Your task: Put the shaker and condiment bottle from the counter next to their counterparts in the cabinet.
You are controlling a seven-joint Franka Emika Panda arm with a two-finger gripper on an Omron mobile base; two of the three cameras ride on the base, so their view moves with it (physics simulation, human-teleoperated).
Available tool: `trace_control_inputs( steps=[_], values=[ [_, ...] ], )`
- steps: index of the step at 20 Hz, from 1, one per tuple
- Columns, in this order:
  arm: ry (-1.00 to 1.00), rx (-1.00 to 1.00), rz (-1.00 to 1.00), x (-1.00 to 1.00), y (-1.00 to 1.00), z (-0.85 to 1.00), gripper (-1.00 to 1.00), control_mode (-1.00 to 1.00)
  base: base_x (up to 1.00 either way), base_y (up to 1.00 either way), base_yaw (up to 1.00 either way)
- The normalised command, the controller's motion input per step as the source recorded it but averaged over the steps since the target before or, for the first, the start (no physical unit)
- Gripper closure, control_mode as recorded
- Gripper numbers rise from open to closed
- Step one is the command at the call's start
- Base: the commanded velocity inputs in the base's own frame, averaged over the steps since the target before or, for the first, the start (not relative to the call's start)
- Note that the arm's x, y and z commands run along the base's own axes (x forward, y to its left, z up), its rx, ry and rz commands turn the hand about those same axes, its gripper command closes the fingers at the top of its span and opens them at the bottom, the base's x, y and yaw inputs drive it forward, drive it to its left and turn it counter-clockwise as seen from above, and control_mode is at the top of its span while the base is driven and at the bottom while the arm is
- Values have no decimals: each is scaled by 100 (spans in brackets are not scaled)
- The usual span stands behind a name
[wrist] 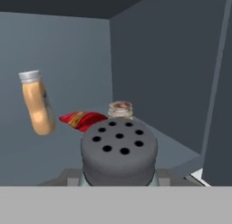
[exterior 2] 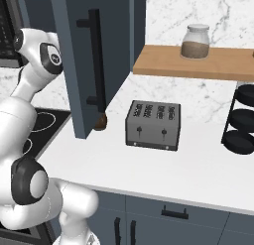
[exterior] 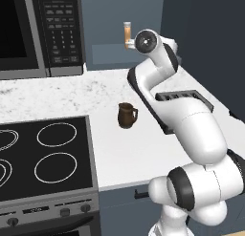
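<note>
The shaker point(wrist: 118, 150) sits pinched between the fingers, inside the cabinet point(wrist: 163, 60), just before the jar point(wrist: 120, 109). Lower it level onto the ledge beside the jar, clear of the orange bottle point(wrist: 37, 107) left of it.

One shaker point(wrist: 118, 151), one mug point(exterior: 127, 115), one toaster point(exterior 2: 153, 125)

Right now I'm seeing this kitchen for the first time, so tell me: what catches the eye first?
In the hand view, the shaker's dark holed cap looms between the tool's tips, which look closed on it. Beyond it, inside the cabinet, the orange condiment bottle stands beside a flat red item and a small jar. On the counter, a brown mug stands near a toaster.
</note>
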Motion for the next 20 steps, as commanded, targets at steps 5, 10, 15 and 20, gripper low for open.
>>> trace_control_inputs(
  steps=[5,10,15,20],
  values=[
    [0,0,1,16,0,-8,100,-100,0,0,0],
    [0,0,1,25,0,-4,100,-100,0,0,0],
    [0,0,0,22,0,-3,100,-100,0,0,0],
    [0,0,0,25,0,-2,100,-100,0,0,0]
  ],
)
